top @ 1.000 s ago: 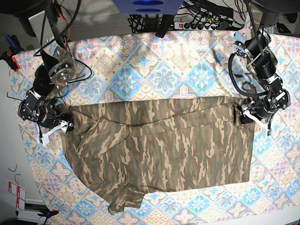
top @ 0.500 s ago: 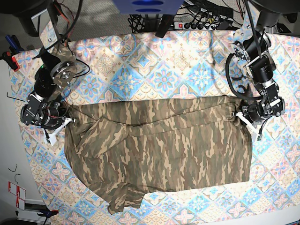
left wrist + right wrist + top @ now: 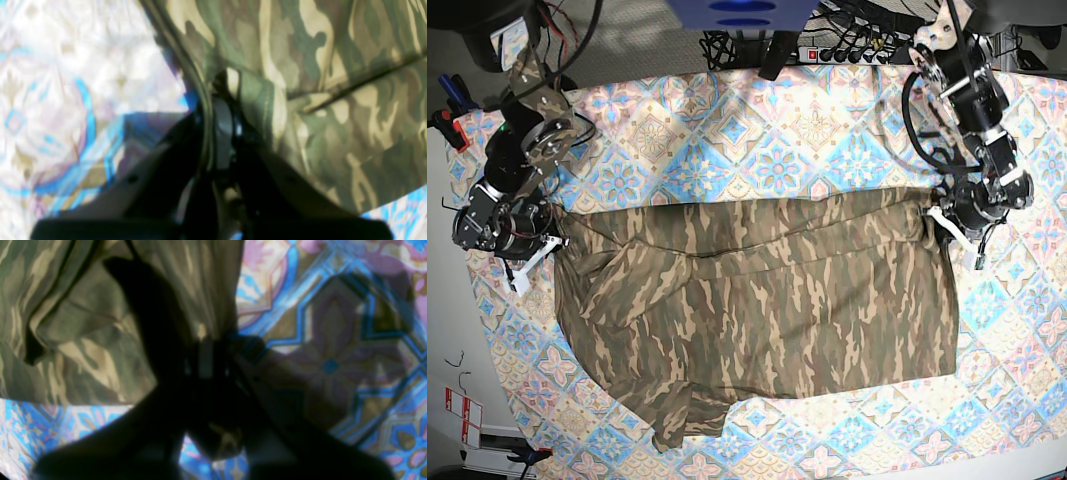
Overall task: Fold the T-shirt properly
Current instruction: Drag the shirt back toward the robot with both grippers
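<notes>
The T-shirt (image 3: pixel 757 300) lies spread across the middle of the tablecloth (image 3: pixel 757 140), camouflage side up, its top edge running nearly straight between the 2 arms. In the base view a sleeve hangs out at the bottom left corner, and the cloth is creased along a line just below the top edge.

The left gripper (image 3: pixel 949 218) sits at the shirt's top corner on the base view's right side. Its jaws are closed on the cloth there: the left wrist view shows the T-shirt (image 3: pixel 317 83) edge bunched and pinched between the 2 dark fingers (image 3: pixel 222 133), with the tablecloth (image 3: pixel 66 83) on one side and the rest of the shirt on the other. That corner is puckered into small folds where it is held.

The right gripper (image 3: pixel 542 245) is at the opposite top corner, on the base view's left. It too is clamped on the shirt: in the right wrist view the T-shirt (image 3: pixel 83 323) fabric gathers into tight pleats that converge at the fingertips (image 3: pixel 205 356), and the tablecloth (image 3: pixel 333 340) shows clear beside them. The fingers are dark and in shadow, so their detail is hard to make out.

Both wrist views are blurred.

Beyond the tablecloth's left edge in the base view lies a power strip (image 3: pixel 857 50) with cables.
</notes>
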Tool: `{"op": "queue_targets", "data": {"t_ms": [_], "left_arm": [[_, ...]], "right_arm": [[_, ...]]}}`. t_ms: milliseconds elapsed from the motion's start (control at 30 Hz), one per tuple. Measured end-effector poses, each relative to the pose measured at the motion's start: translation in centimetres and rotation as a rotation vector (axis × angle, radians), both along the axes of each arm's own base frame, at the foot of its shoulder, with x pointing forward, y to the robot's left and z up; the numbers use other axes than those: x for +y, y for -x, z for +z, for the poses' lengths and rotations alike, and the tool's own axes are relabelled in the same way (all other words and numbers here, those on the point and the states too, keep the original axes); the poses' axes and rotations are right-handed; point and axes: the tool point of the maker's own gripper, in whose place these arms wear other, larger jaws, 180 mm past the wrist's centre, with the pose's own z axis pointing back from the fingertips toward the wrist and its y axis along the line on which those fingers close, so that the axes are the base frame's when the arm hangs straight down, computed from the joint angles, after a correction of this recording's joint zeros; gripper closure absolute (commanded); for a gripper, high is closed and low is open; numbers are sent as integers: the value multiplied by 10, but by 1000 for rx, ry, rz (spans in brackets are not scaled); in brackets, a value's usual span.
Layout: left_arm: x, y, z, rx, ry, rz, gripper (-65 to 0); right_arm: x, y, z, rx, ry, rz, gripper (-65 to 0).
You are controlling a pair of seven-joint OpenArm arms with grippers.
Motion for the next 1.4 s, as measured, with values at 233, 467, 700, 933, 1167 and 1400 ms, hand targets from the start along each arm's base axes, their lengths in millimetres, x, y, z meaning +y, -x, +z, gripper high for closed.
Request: {"op": "queue_targets", "data": {"t_ms": [233, 467, 700, 933, 1167, 1400], "left_arm": [[15, 40, 4, 29, -98, -35, -8], [15, 53, 2, 27, -99, -35, -8], [13, 68, -1, 5, -76, -28, -8], [8, 87, -4, -13, -37, -19, -8], [16, 113, 0, 25, -108, -51, -8], [9, 138, 5, 119, -250, -152, -8]], "right_arm": [[-28, 32, 3, 75, 62, -49, -35], [-54, 77, 7, 161, 171, -70, -35], [-67, 105, 9, 221, 212, -99, -35], [-94, 137, 20, 313, 267, -154, -35], [-113, 168, 21, 393, 327, -174, -35], [-109, 167, 17, 370, 317, -163, -35]]}}
